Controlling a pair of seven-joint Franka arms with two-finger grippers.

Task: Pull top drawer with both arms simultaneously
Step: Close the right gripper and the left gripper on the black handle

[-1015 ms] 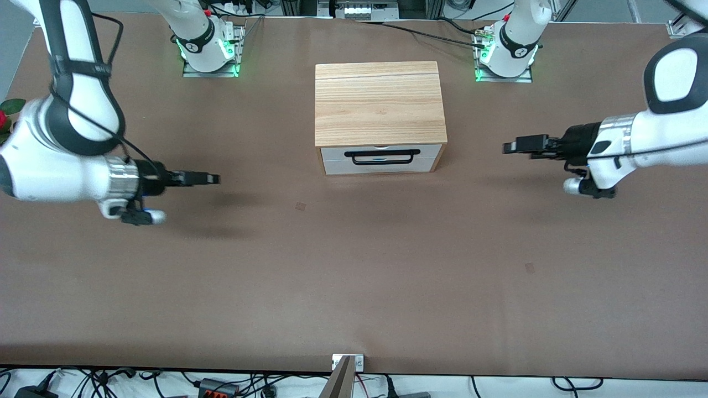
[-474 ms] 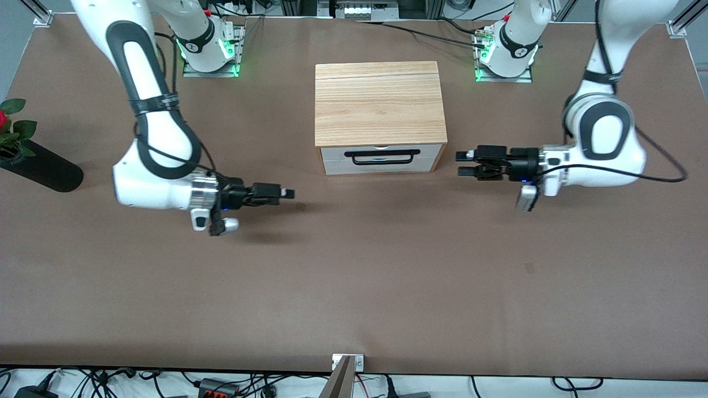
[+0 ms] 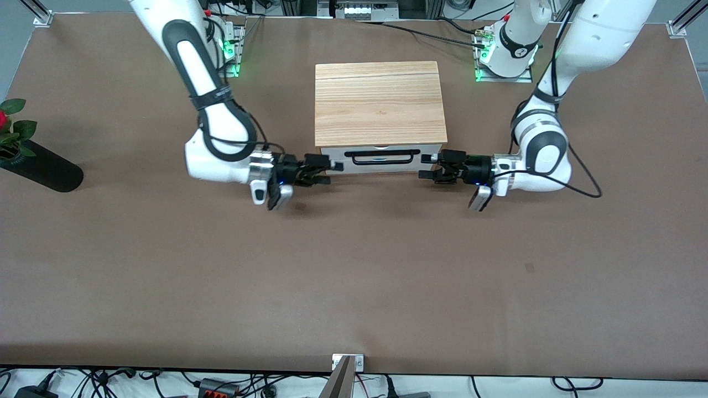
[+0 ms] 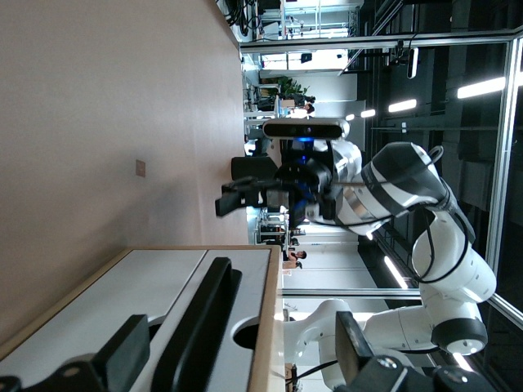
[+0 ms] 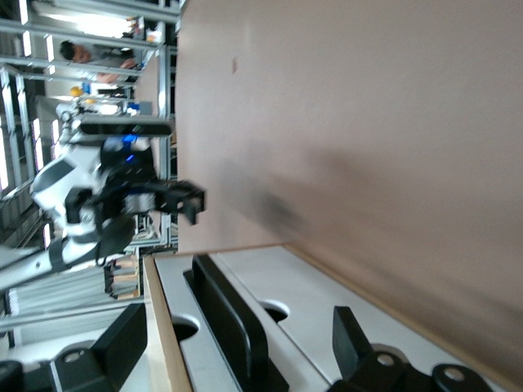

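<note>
From my seat the top drawer [image 3: 381, 158] sits mid-frame, just above center, closed under the cabinet's plank top [image 3: 380, 103]. The 2 grippers flank it: right gripper [image 3: 326, 170] at the front panel's left end in frame, left gripper [image 3: 428, 166] at its right end. Both are spread wide, gripping nothing, level with the black handle [image 3: 381, 157].

1. no text, label, brand, number or sign can be read in any view.
2. the marks on the arm bases are too small to make out.
</note>
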